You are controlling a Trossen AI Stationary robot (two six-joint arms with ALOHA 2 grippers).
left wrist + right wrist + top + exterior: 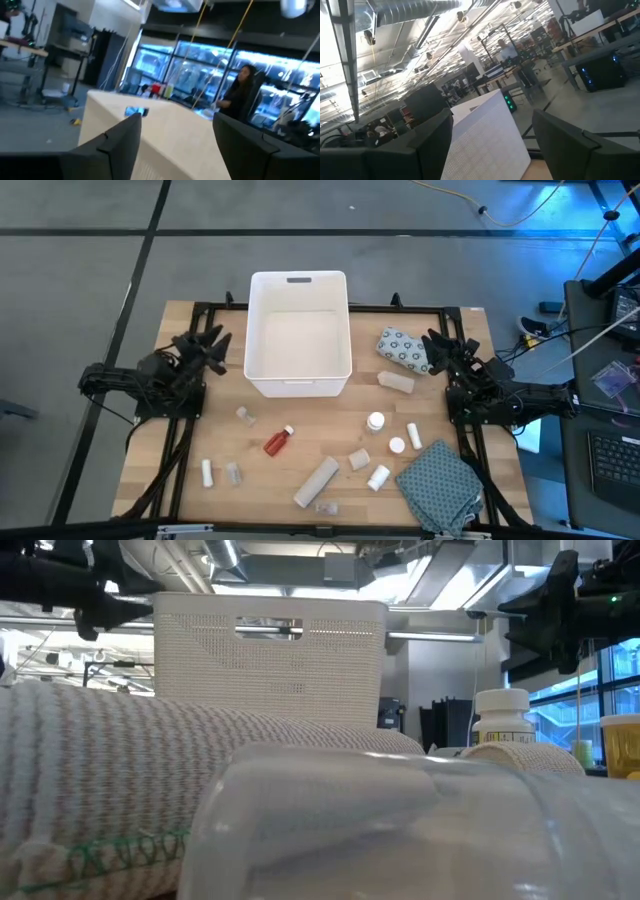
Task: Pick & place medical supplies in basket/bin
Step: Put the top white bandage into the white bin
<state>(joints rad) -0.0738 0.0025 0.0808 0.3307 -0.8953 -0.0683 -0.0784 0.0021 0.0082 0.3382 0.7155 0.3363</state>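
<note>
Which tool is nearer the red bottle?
Left. The left tool sits up beside the bin's left wall; the right tool is farther from the red bottle, across the table.

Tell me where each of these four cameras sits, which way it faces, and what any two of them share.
High view: overhead, looking straight down on the table, the tub and the supplies; shows both arms, left gripper and right gripper beside the tub.
Low view: table height, looking level past a bandage roll to the tub; arms dark at the top.
Left wrist view: looks between its open fingers across the tub rim into the room, where a person sits.
Right wrist view: looks between its open fingers at the tub's wall.
Shared: all four see the tub.
</note>
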